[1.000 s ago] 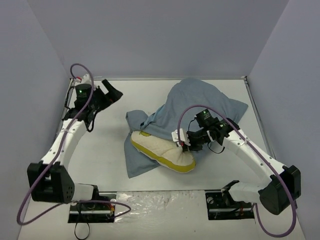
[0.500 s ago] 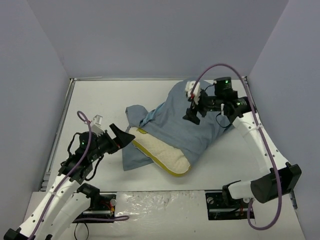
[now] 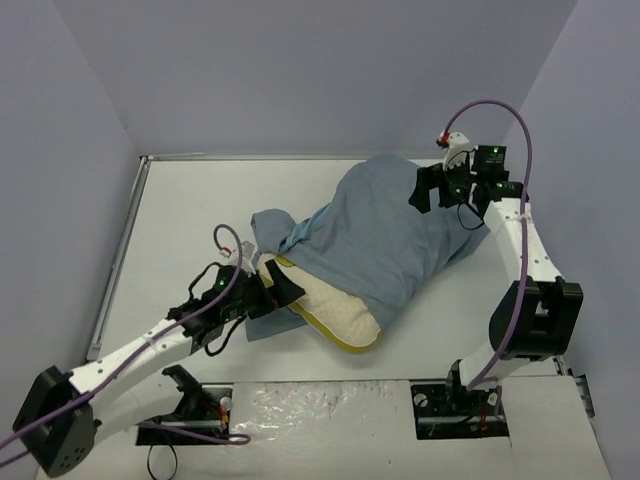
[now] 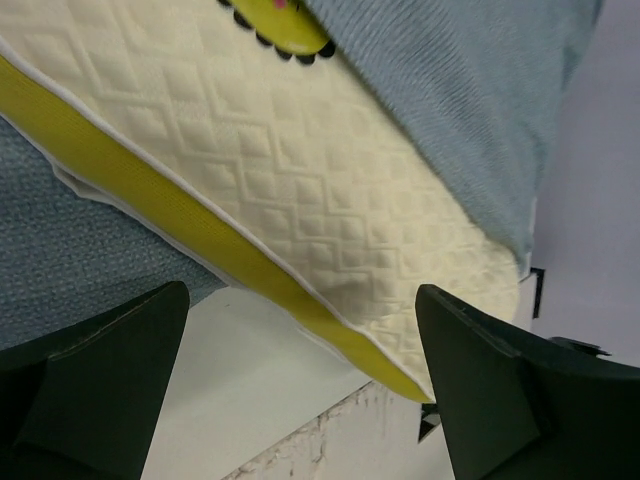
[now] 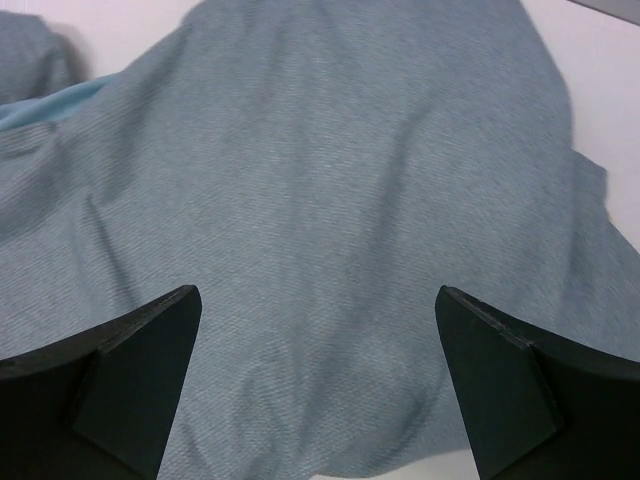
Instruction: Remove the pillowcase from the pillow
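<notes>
Overhead feed: I get even, soft light from above, with a faint shadow under the pillow (image 3: 335, 310) toward the near edge of the table (image 3: 190, 230). Wrist feeds bright; left fingers (image 4: 90, 390) and right fingers (image 5: 110, 390) are dark, blurred wedges.

The pillowcase (image 5: 330, 200) is seen as matt, finely woven grey-blue cloth. The pillow (image 4: 300, 170) is covered in quilted cream fabric, banded in smooth yellow.

Mostly hidden beneath the soft grey-blue cloth pillowcase (image 3: 390, 230): the plump cream quilted yellow-banded pillow (image 3: 335, 308). Both cropped by wrist-view edges.
</notes>
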Robot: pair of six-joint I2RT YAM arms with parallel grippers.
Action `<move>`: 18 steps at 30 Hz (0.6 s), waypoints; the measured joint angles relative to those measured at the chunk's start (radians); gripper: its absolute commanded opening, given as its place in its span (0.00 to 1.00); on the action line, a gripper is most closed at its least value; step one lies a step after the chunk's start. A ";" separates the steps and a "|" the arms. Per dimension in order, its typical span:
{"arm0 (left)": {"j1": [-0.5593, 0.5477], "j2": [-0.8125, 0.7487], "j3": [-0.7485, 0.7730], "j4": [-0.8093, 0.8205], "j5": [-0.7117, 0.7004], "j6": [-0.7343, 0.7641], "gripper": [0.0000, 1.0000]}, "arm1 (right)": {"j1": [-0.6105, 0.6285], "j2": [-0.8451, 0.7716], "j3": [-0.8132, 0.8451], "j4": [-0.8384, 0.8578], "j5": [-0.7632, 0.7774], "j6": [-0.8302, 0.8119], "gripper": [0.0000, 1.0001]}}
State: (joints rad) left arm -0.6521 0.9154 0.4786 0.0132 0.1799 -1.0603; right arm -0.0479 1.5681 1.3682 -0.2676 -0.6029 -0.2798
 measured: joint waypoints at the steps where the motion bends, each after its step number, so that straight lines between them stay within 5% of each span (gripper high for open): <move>1: -0.027 0.034 0.000 0.004 -0.020 -0.003 0.96 | -0.011 0.008 0.002 0.005 0.012 0.013 1.00; 11: -0.163 0.170 0.000 0.116 -0.239 -0.100 0.86 | -0.044 0.127 0.060 0.067 0.111 0.105 1.00; 14: -0.164 0.257 0.002 0.178 -0.266 -0.116 0.76 | -0.048 0.202 0.095 0.078 0.124 0.101 0.98; 18: -0.164 0.344 0.002 0.262 -0.275 -0.130 0.48 | -0.064 0.300 0.147 0.084 0.129 0.081 0.95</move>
State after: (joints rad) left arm -0.8165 1.2591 0.4805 0.2756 -0.0952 -1.1904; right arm -0.1120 1.8683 1.5154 -0.1841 -0.4740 -0.1986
